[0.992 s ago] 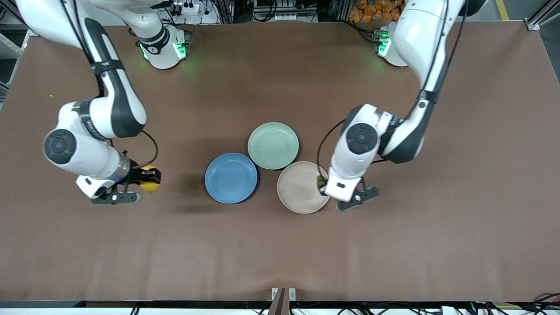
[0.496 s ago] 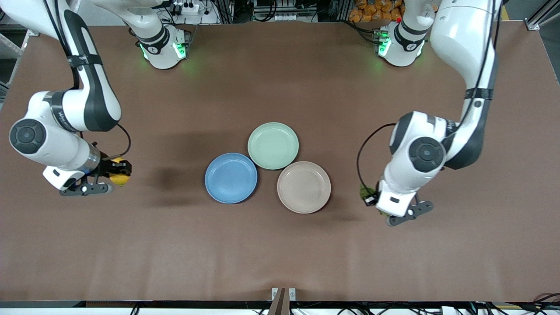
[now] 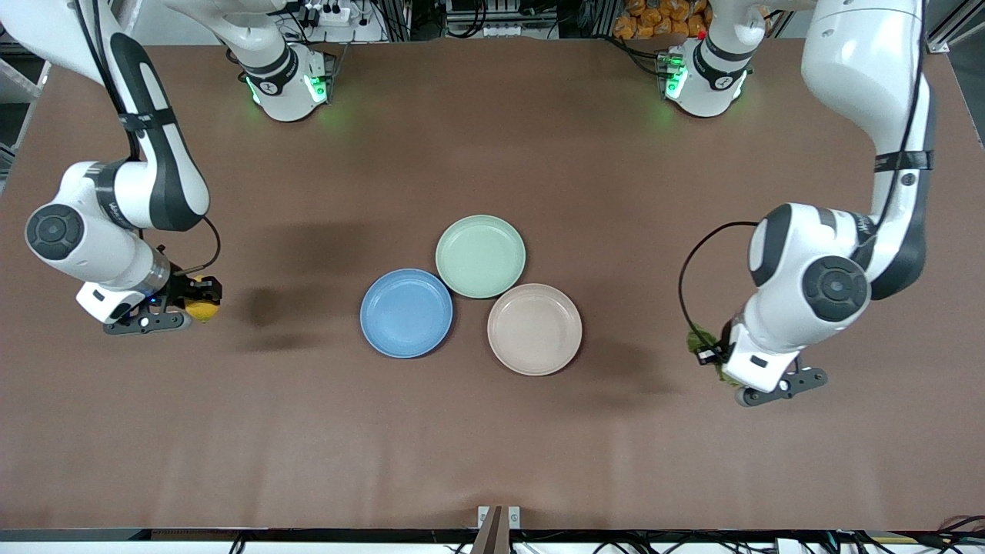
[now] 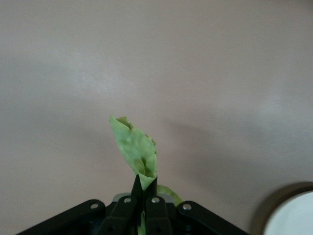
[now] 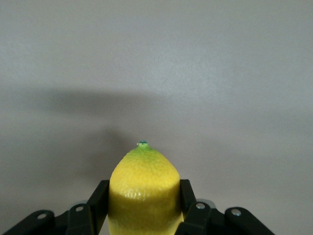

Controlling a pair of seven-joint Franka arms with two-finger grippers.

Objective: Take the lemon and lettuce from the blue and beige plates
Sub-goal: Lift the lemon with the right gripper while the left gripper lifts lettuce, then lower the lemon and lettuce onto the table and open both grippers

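In the front view, compared with 0.5 s ago, the left gripper [image 3: 712, 358] has been carried farther toward the left arm's end of the desk [image 3: 492, 438], and the right gripper [image 3: 202, 296] has shifted only slightly. The 3 plates are unchanged: the blue plate [image 3: 406, 313], the beige plate [image 3: 535, 329] and the mint-green plate [image 3: 480, 256] are bare.

In the left wrist view, the lettuce [image 4: 135, 149], a crinkled pale green leaf, is pinched by the closed jaws, with its long axis pointing away from them.

In the right wrist view, the lemon [image 5: 145, 191], yellow with a greenish tip, is clamped between the jaws, tip pointing outward.
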